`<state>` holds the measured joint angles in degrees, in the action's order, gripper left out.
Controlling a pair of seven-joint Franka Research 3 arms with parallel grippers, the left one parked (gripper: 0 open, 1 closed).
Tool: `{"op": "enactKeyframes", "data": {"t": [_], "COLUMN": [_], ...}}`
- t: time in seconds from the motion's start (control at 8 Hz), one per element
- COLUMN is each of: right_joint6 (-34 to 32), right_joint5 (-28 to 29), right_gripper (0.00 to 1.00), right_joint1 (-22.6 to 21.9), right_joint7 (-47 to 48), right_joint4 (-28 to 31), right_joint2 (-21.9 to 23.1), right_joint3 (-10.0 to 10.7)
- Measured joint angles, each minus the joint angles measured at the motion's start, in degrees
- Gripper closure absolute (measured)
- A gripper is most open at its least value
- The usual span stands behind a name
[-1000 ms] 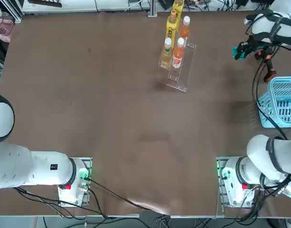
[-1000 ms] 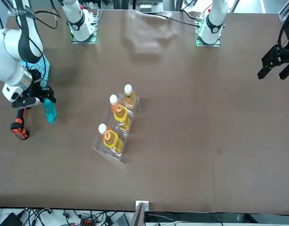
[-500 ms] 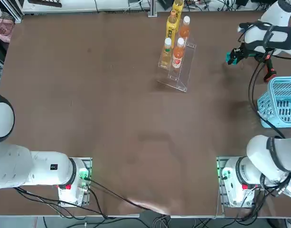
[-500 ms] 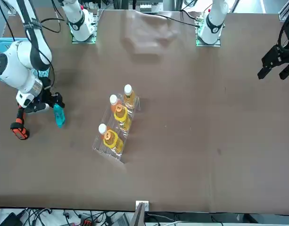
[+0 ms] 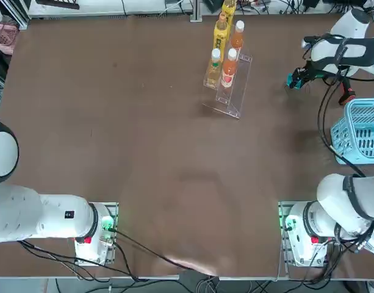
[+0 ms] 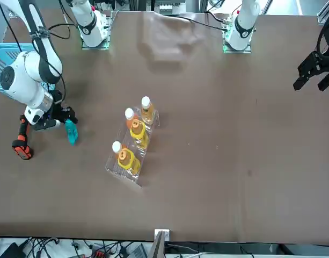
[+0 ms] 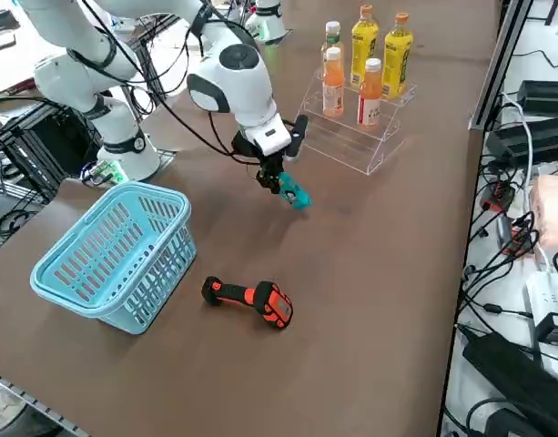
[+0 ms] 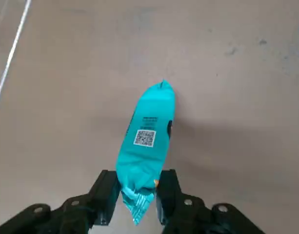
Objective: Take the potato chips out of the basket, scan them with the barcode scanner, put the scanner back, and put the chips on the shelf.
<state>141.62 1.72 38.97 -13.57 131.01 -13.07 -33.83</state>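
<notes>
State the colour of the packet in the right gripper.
Teal potato chips; the right wrist view shows it best.

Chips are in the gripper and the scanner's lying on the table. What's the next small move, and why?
Probably lower the chips to the table. The right gripper is shut on the potato chips above the bare table, the barcode scanner lies by the basket, and the shelf's lower steps look free.

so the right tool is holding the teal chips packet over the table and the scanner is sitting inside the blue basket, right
Not quite. The right tool does grip the teal chips packet over the table, but the scanner is not inside the blue basket. The right side view shows it lying on the table beside the basket, outside its mesh walls.
</notes>
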Motion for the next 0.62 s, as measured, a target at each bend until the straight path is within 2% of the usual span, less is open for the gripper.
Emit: {"op": "enactKeyframes", "data": {"t": [0.38, 0.62], "right_joint6": [0.02, 0.04], "right_joint5": [-3.83, -4.16], "right_gripper": [0.57, 0.57], "right_joint1": [-0.27, -0.31], "right_joint7": [5.23, 5.77], "right_joint4": [0.3, 0.32], "right_joint2": [-1.65, -2.62], "right_joint3": [0.02, 0.05]}}
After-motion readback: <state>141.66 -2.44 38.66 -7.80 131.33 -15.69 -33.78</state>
